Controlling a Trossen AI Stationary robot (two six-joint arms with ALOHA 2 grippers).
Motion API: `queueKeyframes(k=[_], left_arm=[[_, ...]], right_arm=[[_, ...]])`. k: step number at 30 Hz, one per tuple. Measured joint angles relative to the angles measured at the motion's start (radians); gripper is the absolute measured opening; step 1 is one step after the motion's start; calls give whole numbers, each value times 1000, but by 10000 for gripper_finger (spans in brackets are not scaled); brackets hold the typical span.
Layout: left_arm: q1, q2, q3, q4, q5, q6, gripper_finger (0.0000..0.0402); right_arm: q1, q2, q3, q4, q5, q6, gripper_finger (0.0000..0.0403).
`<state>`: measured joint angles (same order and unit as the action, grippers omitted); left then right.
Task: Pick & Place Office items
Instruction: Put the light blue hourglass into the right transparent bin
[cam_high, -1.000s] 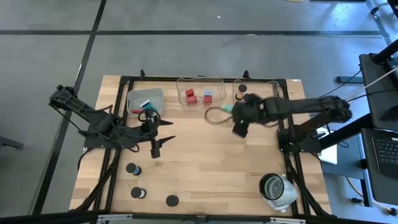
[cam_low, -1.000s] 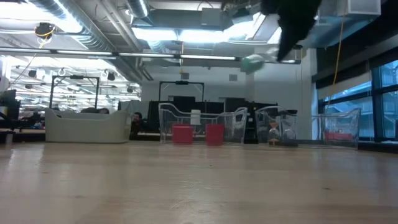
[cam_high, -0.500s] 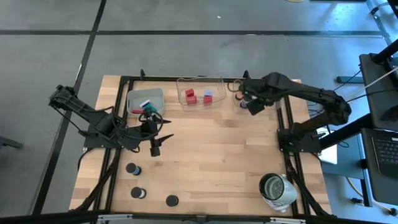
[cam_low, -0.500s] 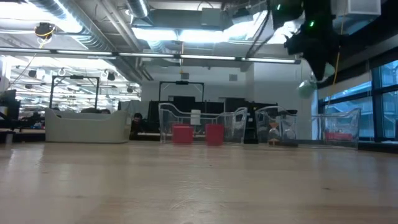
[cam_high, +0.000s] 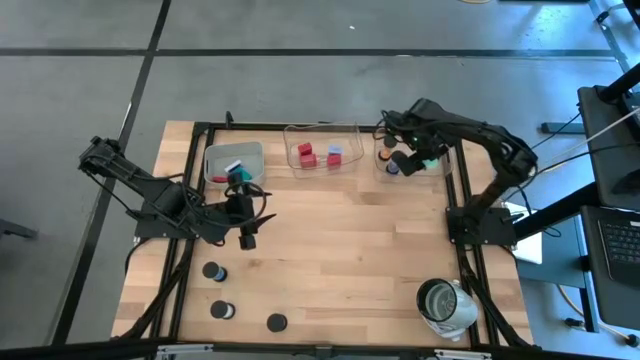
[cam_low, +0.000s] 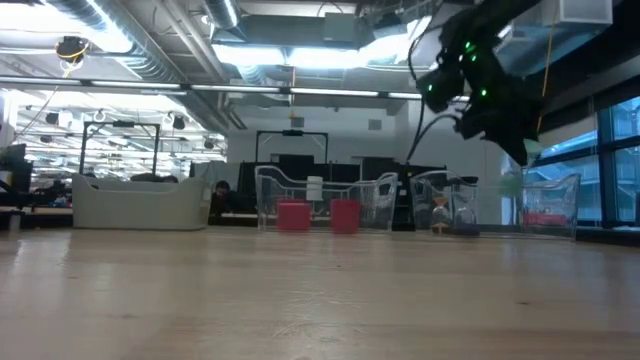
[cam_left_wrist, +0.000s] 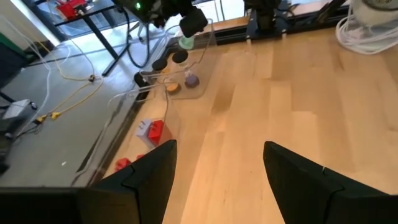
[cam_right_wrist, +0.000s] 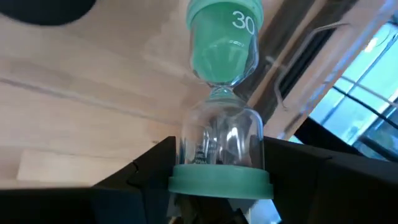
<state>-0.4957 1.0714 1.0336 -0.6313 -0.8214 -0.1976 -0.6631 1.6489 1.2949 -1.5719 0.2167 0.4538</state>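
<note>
My right gripper (cam_high: 420, 160) is shut on a green sand timer (cam_right_wrist: 222, 93) marked 30. It hangs over the clear tray (cam_high: 412, 135) at the table's far right. That tray holds black caps (cam_left_wrist: 160, 62) and small purple and orange pieces. The left wrist view shows the timer (cam_left_wrist: 186, 42) just above the tray's rim. My left gripper (cam_high: 248, 236) stands open over the table's left half, beside the grey tray (cam_high: 233, 162), with nothing between its fingers (cam_left_wrist: 149, 174). Three black caps (cam_high: 212, 271) sit on the table near the front left. My right gripper pinches the timer between its two fingers (cam_right_wrist: 149, 168) at one end, on the glass bulb (cam_right_wrist: 222, 140) and the green end disc (cam_right_wrist: 221, 182). The fingers point steeply down. The timer sticks out past them with its 30-marked end (cam_right_wrist: 225, 18) lowest, clear of the tray.
A middle clear tray (cam_high: 322, 133) at the far edge holds red blocks (cam_high: 306, 155) and a pale-blue cube (cam_high: 334, 155). The grey tray holds teal and white pieces. A silvery-white round container (cam_high: 445, 305) stands at the front right. Bare wood lies in the middle.
My right gripper has swung with the timer from over the middle of the table to the far right. It has tipped from slanting to pointing steeply down, and has sunk over the right clear tray. The timer has stayed in its hold.
</note>
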Motion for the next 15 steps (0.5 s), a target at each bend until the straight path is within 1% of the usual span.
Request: queueKeyframes(k=[2, 8, 13, 15], left_arm=[[0, 0, 0, -13, -15, 1, 236], [0, 0, 0, -52, -81, 1, 236], [0, 0, 0, -87, -105, 0, 236], [0, 0, 0, -96, -105, 0, 236]], right_arm=[[-18, 38, 0, 11, -10, -41, 206], [-73, 121, 0, 81, -99, -154, 206], [-114, 138, 0, 148, -177, -207, 206], [-124, 139, 0, 159, -187, -208, 206]])
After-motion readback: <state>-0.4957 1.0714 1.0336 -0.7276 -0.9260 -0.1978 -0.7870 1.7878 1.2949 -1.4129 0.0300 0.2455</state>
